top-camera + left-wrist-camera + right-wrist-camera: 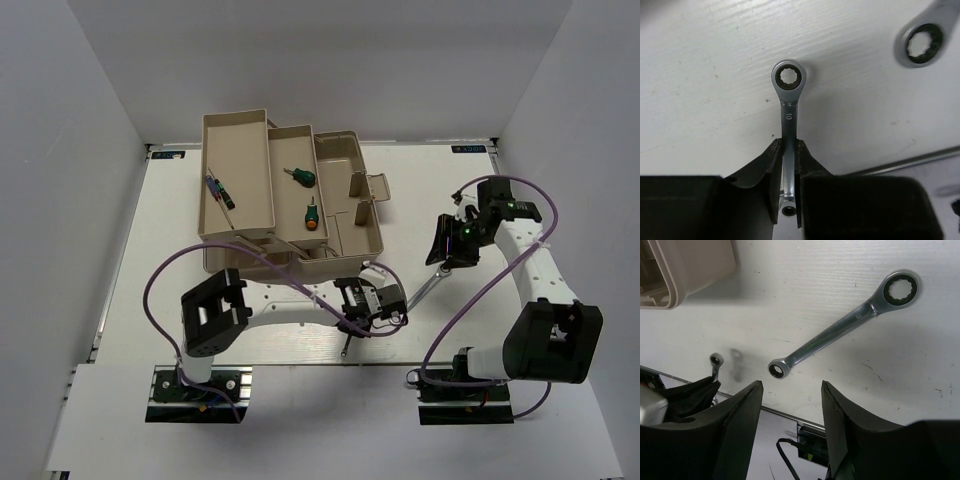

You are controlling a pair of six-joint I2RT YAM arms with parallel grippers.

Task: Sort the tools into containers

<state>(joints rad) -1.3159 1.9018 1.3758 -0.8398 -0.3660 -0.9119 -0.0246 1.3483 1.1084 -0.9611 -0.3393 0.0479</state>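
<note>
My left gripper [788,142] is shut on the shaft of a short silver wrench [789,100], whose ring end sticks out past the fingertips over the white table. From above, this gripper [362,305] sits just in front of the beige toolbox [345,235]. A longer silver wrench [840,330] lies flat on the table, a little beyond my right gripper [790,387], which is open and holds nothing. Two thin screwdrivers [218,190] lie in the left tray [236,120]. Two green-handled screwdrivers [299,176] lie in the middle tray [290,133].
The toolbox stands open at the table's back centre, its large shallow tray to the left. A corner of it [690,265] shows at the right wrist view's upper left. Purple cables [165,275] loop around both arms. The table's front rail [785,412] runs below the right fingers.
</note>
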